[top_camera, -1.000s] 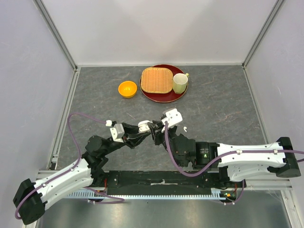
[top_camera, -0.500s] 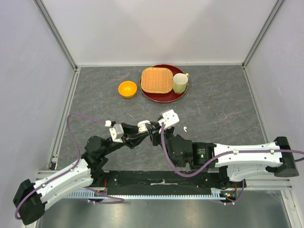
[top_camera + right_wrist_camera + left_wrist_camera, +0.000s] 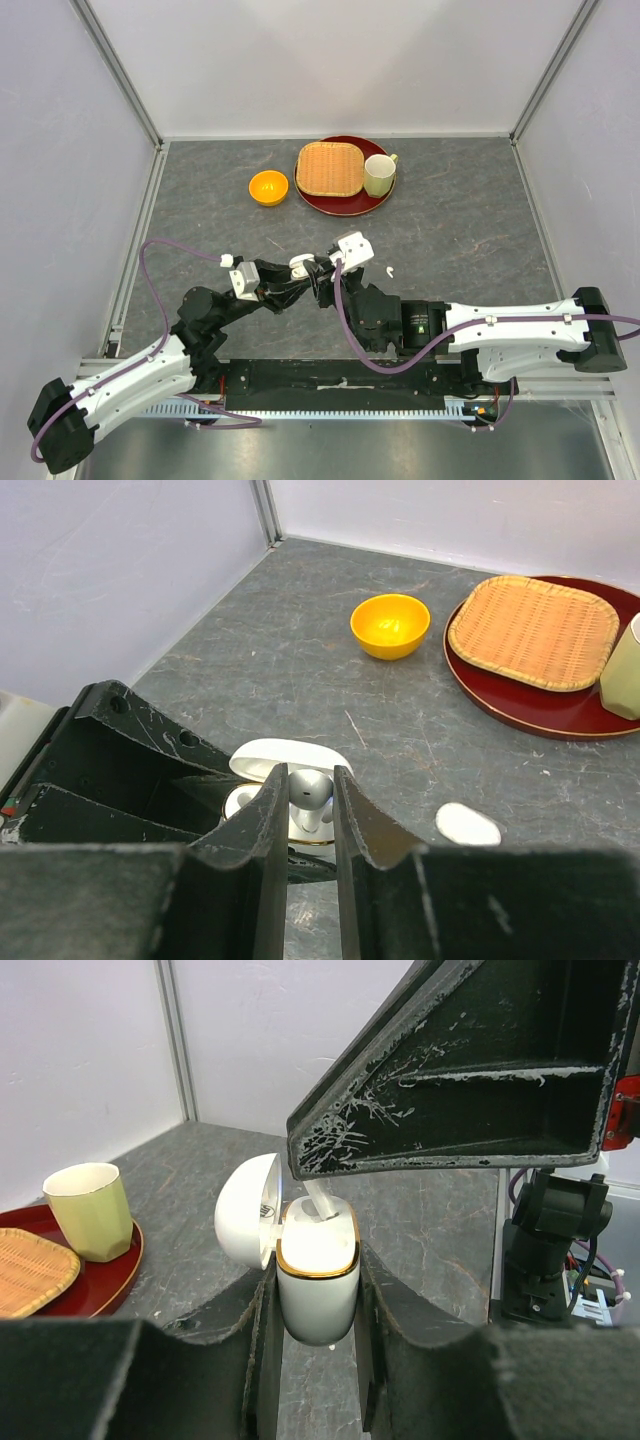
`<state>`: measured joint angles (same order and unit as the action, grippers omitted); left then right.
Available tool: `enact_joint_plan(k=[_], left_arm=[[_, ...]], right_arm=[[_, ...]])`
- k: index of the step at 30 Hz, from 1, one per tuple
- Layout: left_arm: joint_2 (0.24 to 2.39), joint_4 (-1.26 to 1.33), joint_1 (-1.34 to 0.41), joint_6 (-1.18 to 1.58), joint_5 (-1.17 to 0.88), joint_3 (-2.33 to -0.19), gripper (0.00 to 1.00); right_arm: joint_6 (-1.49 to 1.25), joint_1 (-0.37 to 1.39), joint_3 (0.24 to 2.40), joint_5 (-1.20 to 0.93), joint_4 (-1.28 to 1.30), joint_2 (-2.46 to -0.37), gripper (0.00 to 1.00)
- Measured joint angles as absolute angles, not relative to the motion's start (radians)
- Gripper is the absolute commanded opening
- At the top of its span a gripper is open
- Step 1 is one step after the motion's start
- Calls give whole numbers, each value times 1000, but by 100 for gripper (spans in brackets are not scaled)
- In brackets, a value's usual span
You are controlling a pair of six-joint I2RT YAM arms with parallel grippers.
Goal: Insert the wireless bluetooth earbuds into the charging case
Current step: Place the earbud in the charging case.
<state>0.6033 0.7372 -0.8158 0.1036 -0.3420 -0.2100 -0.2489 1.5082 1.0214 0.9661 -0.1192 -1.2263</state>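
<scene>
From the top external camera, both arms reach inward and meet near the middle of the grey table [image 3: 470, 215]. The left gripper [image 3: 297, 276] and the right gripper [image 3: 327, 274] sit almost tip to tip, with the small white charging case [image 3: 301, 264] between them. A loose earbud [image 3: 390, 270] lies on the table just to the right of the grippers. Further back are an orange bowl [image 3: 268, 187] and a red plate [image 3: 345, 205]. The plate carries a woven tray [image 3: 329, 168] and a pale cup [image 3: 378, 175].

In the left wrist view, the left gripper [image 3: 317, 1305] has its jaws pinching the charging case [image 3: 318, 1285] by its sides. The case stands upright, with a gold rim and its lid [image 3: 245, 1225] swung open to the left. A white earbud stem [image 3: 320, 1201] pokes down into the open top, directly under a black finger of the right gripper [image 3: 460, 1070]. The cup [image 3: 92, 1210] and red plate [image 3: 112, 1272] show at the left edge.

In the right wrist view, the right gripper [image 3: 308, 810] has its jaws closed narrowly on the held earbud [image 3: 308, 792], just above the open charging case [image 3: 285, 757]. The loose earbud [image 3: 468, 825] lies on the table to the right, well apart from the case. The orange bowl [image 3: 390, 625], woven tray [image 3: 533, 630] and red plate [image 3: 520, 718] sit beyond.
</scene>
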Motion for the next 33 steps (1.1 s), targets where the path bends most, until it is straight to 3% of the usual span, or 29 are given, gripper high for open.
enact_joint_plan(k=[33], left_arm=[[595,704,-816,104,-339,-210,2]], right_arm=[[-124,1509,989,943,-172,-1223,0]])
